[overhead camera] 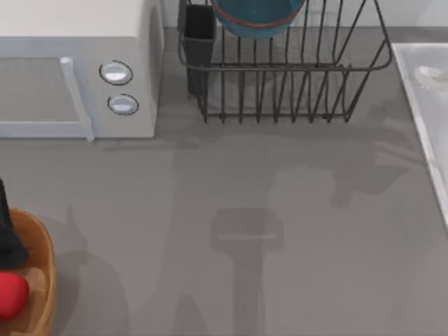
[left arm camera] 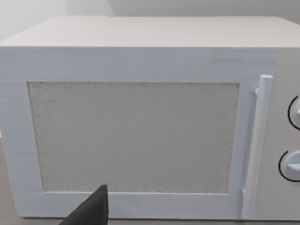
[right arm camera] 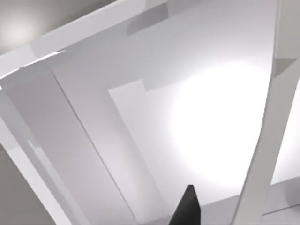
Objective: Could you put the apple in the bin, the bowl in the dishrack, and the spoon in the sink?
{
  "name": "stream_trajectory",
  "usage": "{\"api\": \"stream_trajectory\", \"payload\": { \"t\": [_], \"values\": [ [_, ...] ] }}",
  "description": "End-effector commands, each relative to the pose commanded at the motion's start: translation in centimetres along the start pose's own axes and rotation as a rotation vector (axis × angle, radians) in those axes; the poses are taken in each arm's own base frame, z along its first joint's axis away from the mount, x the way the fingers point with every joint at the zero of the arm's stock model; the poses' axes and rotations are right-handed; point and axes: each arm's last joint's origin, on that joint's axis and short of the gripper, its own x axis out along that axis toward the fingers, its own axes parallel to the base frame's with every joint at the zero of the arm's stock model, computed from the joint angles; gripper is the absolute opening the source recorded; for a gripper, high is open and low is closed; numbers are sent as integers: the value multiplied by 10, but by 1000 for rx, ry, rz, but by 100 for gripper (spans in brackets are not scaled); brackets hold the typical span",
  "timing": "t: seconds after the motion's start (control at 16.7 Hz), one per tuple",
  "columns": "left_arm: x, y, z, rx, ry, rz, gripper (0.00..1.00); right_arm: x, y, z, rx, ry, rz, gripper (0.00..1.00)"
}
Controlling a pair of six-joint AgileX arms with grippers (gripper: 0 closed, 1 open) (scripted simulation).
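Grey worktop (overhead camera: 280,210) stretches beneath an overhead camera. One white microwave (overhead camera: 77,70) with two round knobs (overhead camera: 116,73) sits at the far left. One dark wire dishrack (overhead camera: 280,70) stands beside it, with one blue bowl (overhead camera: 255,17) resting inside. One pale sink (overhead camera: 423,98) lies at the right edge, a small white spoon (overhead camera: 428,74) inside it. At the near left, one red apple (overhead camera: 10,294) sits in one wooden bin (overhead camera: 42,273), with the left arm's dark pincer (overhead camera: 8,238) above it; whether it is wide or narrow cannot be told. Left wrist view faces the microwave door (left arm camera: 133,136). Right wrist view looks into the pale sink basin (right arm camera: 140,117).
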Motion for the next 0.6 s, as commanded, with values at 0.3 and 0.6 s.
{"api": "stream_trajectory", "payload": {
  "t": [0.3, 0.6],
  "values": [
    [0, 0, 0, 0, 0, 0, 100, 23, -42, 1, 24, -19, -45, 0],
    [0, 0, 0, 0, 0, 0, 100, 37, -55, -1, 39, -28, -64, 0]
  ]
}}
